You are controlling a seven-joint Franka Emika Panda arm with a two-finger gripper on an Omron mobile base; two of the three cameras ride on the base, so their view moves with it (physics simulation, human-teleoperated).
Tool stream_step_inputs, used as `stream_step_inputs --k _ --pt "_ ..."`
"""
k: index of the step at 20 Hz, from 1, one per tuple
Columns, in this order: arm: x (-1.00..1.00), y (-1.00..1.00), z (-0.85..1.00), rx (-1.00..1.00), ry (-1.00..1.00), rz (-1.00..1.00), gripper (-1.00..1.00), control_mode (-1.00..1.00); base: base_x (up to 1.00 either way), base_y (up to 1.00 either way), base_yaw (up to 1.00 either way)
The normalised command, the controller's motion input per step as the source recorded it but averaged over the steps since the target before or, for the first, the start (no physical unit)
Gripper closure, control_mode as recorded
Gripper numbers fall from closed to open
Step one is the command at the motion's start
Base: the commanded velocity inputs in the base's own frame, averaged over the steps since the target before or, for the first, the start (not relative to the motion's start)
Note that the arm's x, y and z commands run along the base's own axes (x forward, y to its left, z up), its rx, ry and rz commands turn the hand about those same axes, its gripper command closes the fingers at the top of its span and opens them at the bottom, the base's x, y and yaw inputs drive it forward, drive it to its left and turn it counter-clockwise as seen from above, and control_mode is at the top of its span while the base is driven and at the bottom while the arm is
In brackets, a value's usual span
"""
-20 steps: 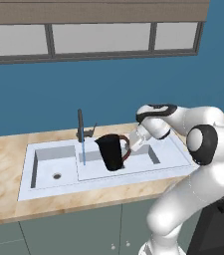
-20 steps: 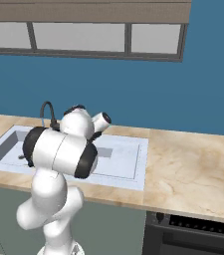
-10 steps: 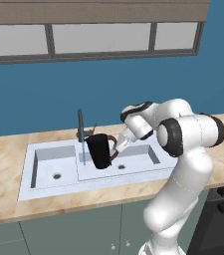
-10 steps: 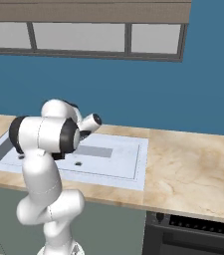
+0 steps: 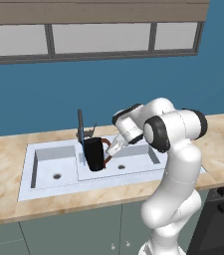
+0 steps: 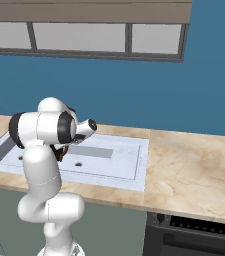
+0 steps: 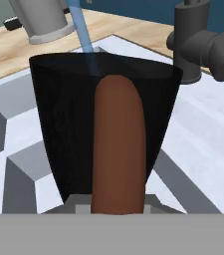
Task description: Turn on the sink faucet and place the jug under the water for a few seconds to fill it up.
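Jug [image 5: 94, 154] held by brown handle [image 7: 118, 149] in nearly-closed tool [image 5: 109, 154]; fingertips seemingly hidden.

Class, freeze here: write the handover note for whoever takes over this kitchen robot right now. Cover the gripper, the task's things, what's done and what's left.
Gripper: shut on the jug's brown handle.
Jug: upright, held over the sink, beside the faucet.
Water: running, the stream drops behind the jug's rim, seemingly into it.
Done: faucet on, jug brought under the stream.
Left: hold a few seconds to fill.
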Motion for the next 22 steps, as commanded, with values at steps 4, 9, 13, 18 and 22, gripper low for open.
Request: stream_step_inputs --k 4,9,13,18,22 --pt "0.26 0.34 -0.28 0.0 -0.04 -0.09 1.0 -1.0 0.0 0.0 0.0" --pt "0.21 0.41 -0.25 0.0 -0.11 -0.08 1.0 -1.0 0.0 0.0 0.0" --pt "0.13 0.54 -0.16 0.0 -0.11 -0.07 1.0 -1.0 0.0 0.0 0.0" --pt "0.08 0.62 -0.31 0.0 -0.07 -0.06 1.0 -1.0 0.0 0.0 0.0" --pt "0.13 0.61 -0.26 0.0 -0.01 -0.07 1.0 -1.0 0.0 0.0 0.0"
